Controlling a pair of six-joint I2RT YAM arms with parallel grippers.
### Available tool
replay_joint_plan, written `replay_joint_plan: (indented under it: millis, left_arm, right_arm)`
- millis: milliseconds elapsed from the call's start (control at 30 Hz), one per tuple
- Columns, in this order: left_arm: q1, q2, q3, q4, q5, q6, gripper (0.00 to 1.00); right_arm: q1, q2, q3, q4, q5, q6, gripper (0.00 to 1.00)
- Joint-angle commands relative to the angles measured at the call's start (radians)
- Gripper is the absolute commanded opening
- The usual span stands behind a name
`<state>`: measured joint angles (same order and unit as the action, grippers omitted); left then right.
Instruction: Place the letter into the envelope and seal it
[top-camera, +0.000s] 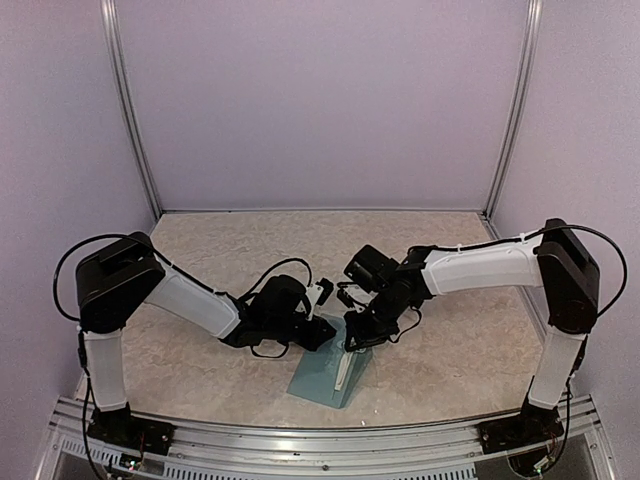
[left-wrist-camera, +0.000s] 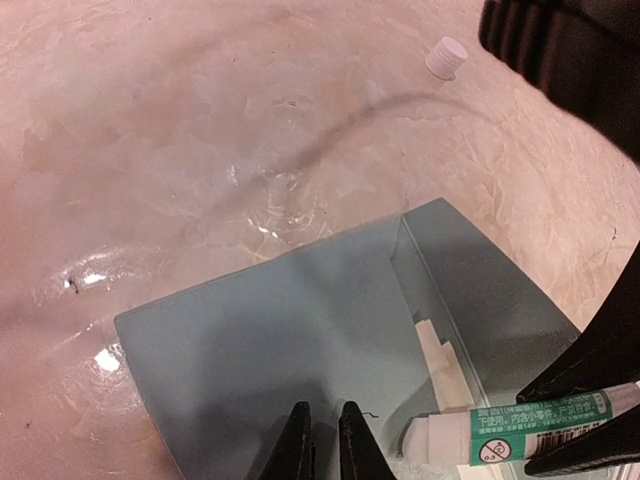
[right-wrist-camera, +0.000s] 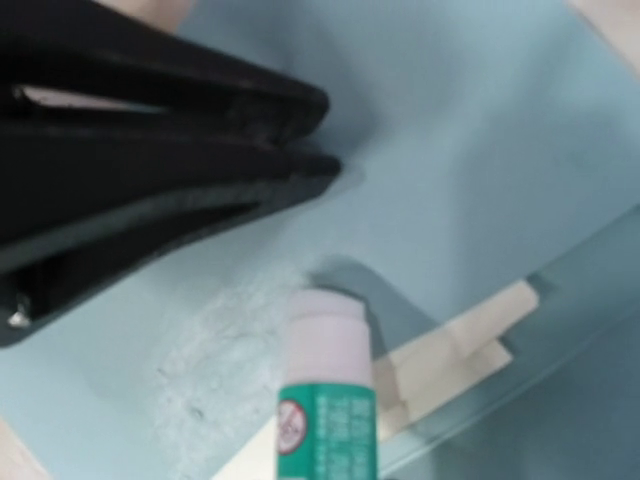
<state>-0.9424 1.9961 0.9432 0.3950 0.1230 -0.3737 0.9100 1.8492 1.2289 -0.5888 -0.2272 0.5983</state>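
Just under the right gripper (left-wrist-camera: 588, 415), pinching the glue stick (right-wrist-camera: 322, 410), glue goes on the envelope flap (left-wrist-camera: 260, 340), left gripper (left-wrist-camera: 322, 445) pressed together pinning it; next, probably fold and press.

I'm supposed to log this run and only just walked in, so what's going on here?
The arms are partway through sealing. The left hand, fingers almost together, presses down on the teal envelope, which lies open on the table. The right hand holds an uncapped glue stick with its tip on what looks like the open flap, where a patch of glue shows. The cream letter peeks from the pocket. The white cap lies apart. The flap is not yet folded shut.
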Motion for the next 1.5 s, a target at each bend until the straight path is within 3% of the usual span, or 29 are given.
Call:
replay_joint_plan:
  millis: [0,233,633,1467]
  left_arm:
    - [-0.001,0.002,-0.025,-0.077,-0.021,-0.007,0.10]
    - [-0.001,-0.002,-0.026,-0.079,-0.030,-0.019,0.09]
    - [-0.002,-0.004,-0.027,-0.075,-0.032,-0.023,0.09]
    - [-0.015,0.002,-0.021,-0.081,-0.023,-0.004,0.09]
  right_arm:
    - [0.001,-0.056,0.007,0.017,-0.064,-0.041,0.04]
    - [0.059,-0.111,-0.027,0.013,-0.137,-0.037,0.04]
    - [0.088,-0.050,-0.061,0.045,-0.143,-0.015,0.04]
    - [0.015,0.018,-0.048,-0.016,0.030,-0.016,0.04]
